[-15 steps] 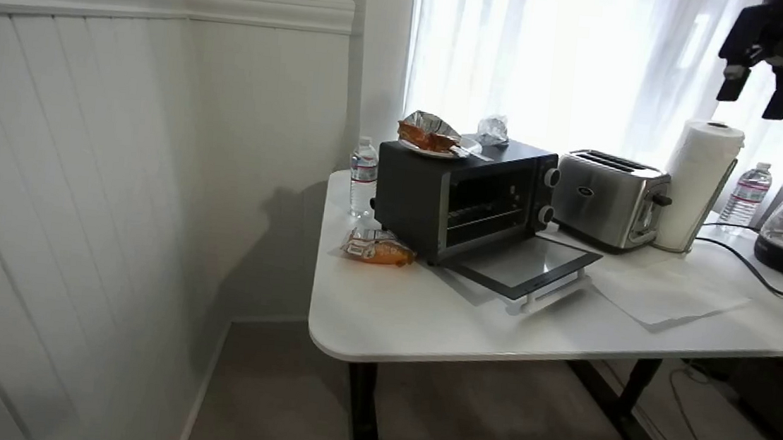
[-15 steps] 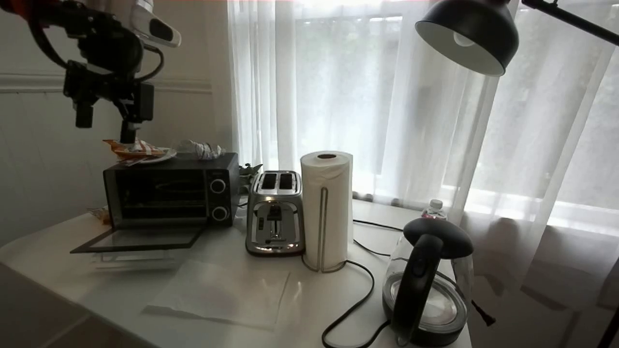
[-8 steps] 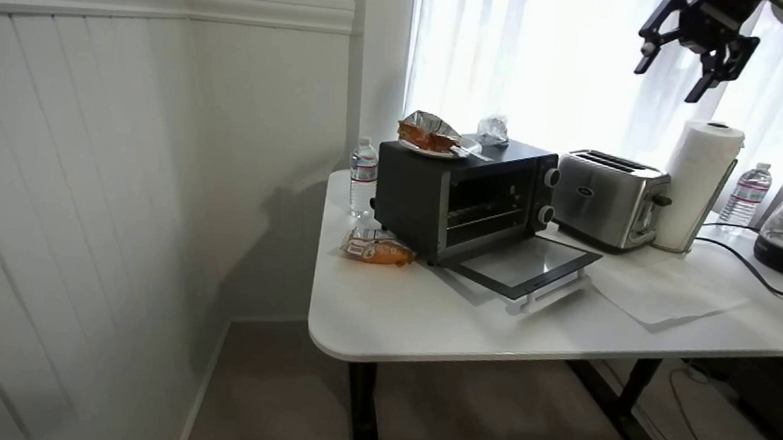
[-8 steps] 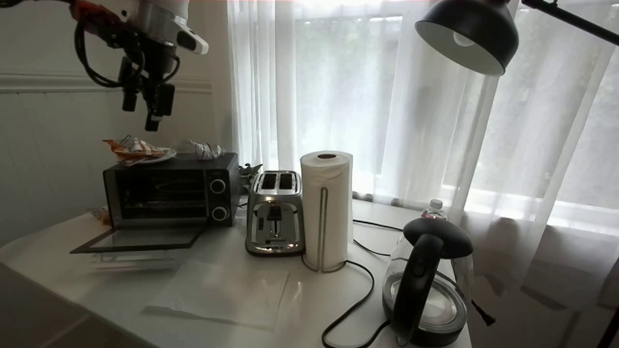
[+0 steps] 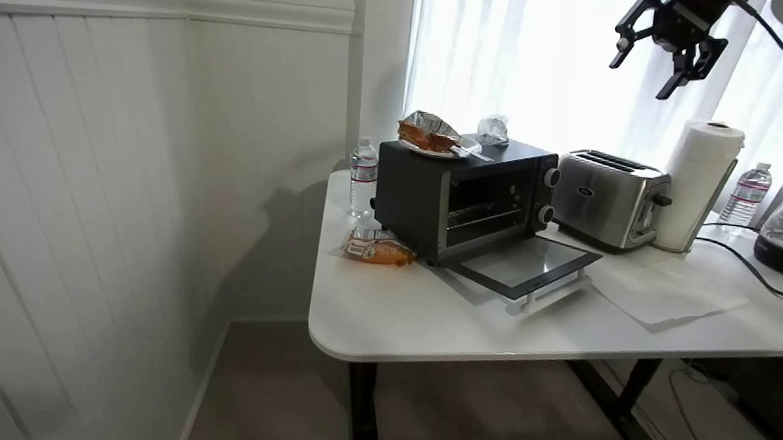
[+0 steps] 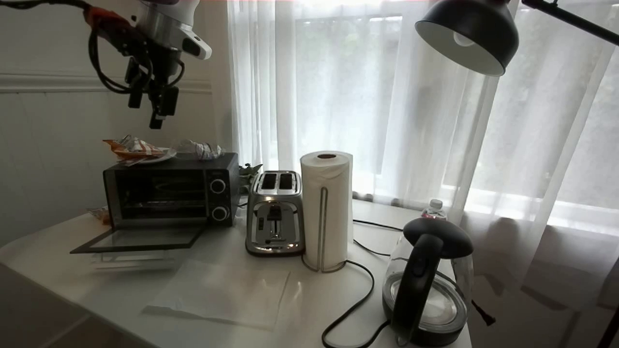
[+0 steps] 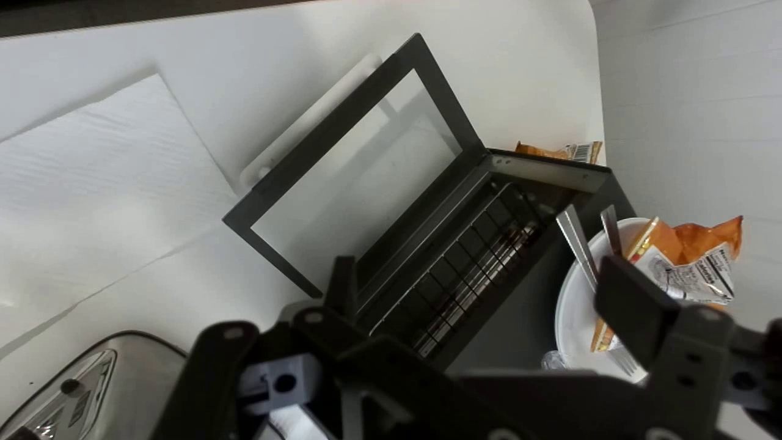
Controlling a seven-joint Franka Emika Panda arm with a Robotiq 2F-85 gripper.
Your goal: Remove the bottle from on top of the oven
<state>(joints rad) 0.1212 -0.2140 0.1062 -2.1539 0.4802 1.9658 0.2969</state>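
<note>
Bottle (image 6: 202, 151): pale, crumpled-looking, on its side atop the oven (image 6: 219, 199), at 1 o'clock from the oven's middle in an exterior view, all clock places being read there; perhaps left as rubbish
Hand (image 6: 145, 116): fingers spread well apart, nothing between them, up at 10 o'clock from the bottle; the wide gap presumably meant to straddle it
Plate (image 6: 167, 154): at 11 o'clock on the oven top, carrying cutlery (image 7: 578, 245) and an orange bag (image 7: 684, 256), likely a meal awaiting clearing; contact with the bottle uncertain
Oven-top edges: bottle near the rear, toward 3 o'clock; a nudge might roll it off
Oven door (image 6: 145, 237): dropped, jutting toward 7 o'clock over the surface (image 6: 53, 256)
Toaster (image 6: 274, 212): close by at 3 o'clock, paper-towel roll (image 6: 336, 210) beyond, so a low sideways carry looks risky
Open room: air above the oven top, best used by lifting toward 12 o'clock first
</note>
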